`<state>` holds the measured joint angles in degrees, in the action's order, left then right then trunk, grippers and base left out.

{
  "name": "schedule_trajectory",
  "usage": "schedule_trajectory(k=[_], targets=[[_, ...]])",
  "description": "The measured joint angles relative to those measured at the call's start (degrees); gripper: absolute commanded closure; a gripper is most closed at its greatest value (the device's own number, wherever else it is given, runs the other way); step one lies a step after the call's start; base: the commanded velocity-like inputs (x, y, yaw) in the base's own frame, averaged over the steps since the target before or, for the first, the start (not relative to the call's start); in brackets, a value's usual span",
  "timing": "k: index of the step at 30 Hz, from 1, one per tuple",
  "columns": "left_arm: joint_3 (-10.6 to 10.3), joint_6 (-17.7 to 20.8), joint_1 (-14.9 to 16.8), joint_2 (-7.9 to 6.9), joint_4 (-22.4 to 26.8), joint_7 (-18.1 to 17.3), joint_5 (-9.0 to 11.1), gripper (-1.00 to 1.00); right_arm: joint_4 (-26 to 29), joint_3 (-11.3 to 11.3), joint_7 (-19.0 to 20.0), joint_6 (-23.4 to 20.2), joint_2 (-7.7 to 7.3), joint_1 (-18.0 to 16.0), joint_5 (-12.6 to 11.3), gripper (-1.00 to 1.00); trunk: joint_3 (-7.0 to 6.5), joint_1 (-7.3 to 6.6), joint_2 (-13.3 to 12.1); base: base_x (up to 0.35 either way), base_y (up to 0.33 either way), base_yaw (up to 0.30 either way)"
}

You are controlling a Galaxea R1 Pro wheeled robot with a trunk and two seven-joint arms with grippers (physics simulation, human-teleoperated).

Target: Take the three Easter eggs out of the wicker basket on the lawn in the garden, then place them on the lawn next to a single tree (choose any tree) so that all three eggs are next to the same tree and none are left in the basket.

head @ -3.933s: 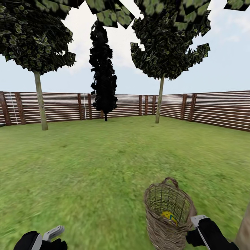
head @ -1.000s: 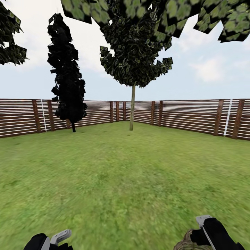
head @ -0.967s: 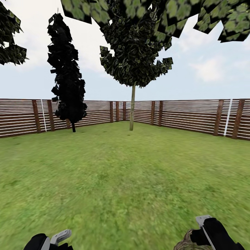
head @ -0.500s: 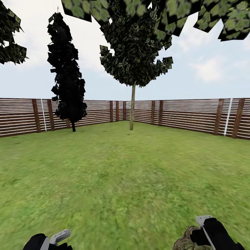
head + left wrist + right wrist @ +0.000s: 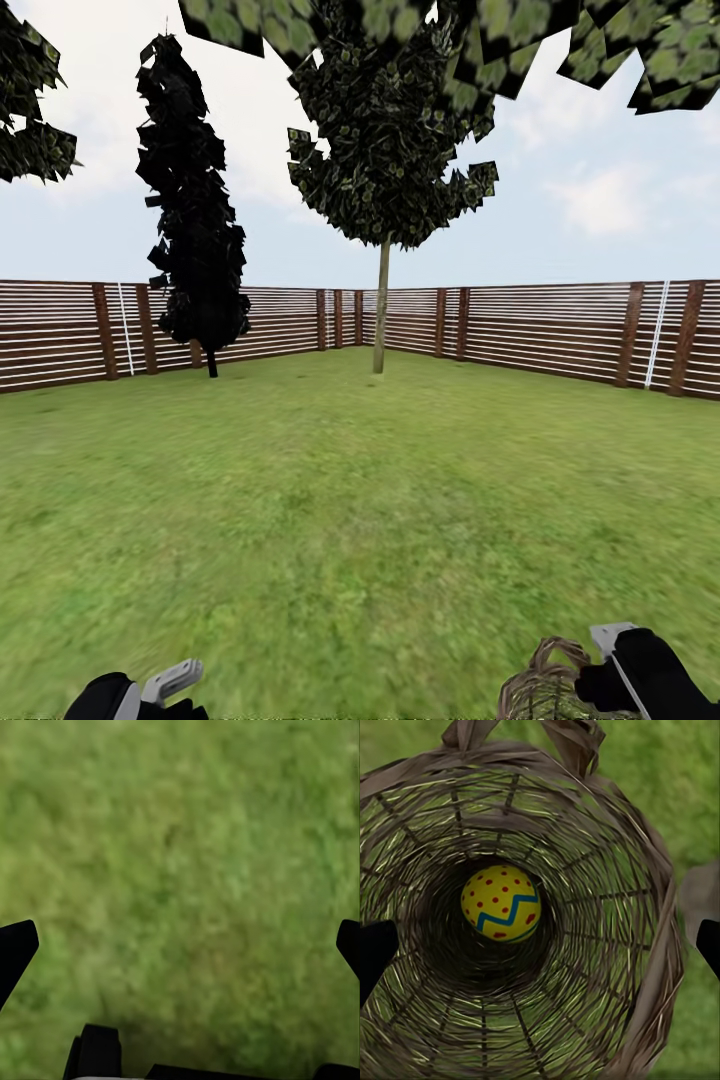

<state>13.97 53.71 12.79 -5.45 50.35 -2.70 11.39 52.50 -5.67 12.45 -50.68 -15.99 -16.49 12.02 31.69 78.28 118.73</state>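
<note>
Left gripper [image 5: 180,945]: fingers spread wide; over bare lawn [image 5: 330,500]
Right gripper [image 5: 540,941]: fingers spread wide; directly above wicker basket [image 5: 607,870]
Easter egg [image 5: 502,903]: one visible; at basket bottom
Basket position: on grass; beside right arm in head view

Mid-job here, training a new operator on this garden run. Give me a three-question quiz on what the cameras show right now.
1. How many Easter eggs show inside the wicker basket in the right wrist view?
2. True or false: the left gripper is open over bare lawn.
3. What stands farther left in the head view: the dark conifer or the thin-trunked tree?

Key: 1. One. 2. True. 3. The dark conifer.
</note>
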Motion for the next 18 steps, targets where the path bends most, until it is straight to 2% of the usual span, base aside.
schedule_trajectory(k=[12,18], targets=[[-0.10,-0.01,0.00,0.08,0.04,-0.06,0.10,-1.00,-0.01,0.31,-0.33,0.00,0.52,0.00,0.13,-1.00,2.15,2.64,4.81,0.001,0.000,0.000],[0.00,-0.01,0.00,0.08,-0.01,-0.06,0.07,-1.00,-0.01,0.43,-0.49,0.07,0.72,0.00,0.17,-1.00,3.23,3.92,7.22,0.215,0.000,0.000]])
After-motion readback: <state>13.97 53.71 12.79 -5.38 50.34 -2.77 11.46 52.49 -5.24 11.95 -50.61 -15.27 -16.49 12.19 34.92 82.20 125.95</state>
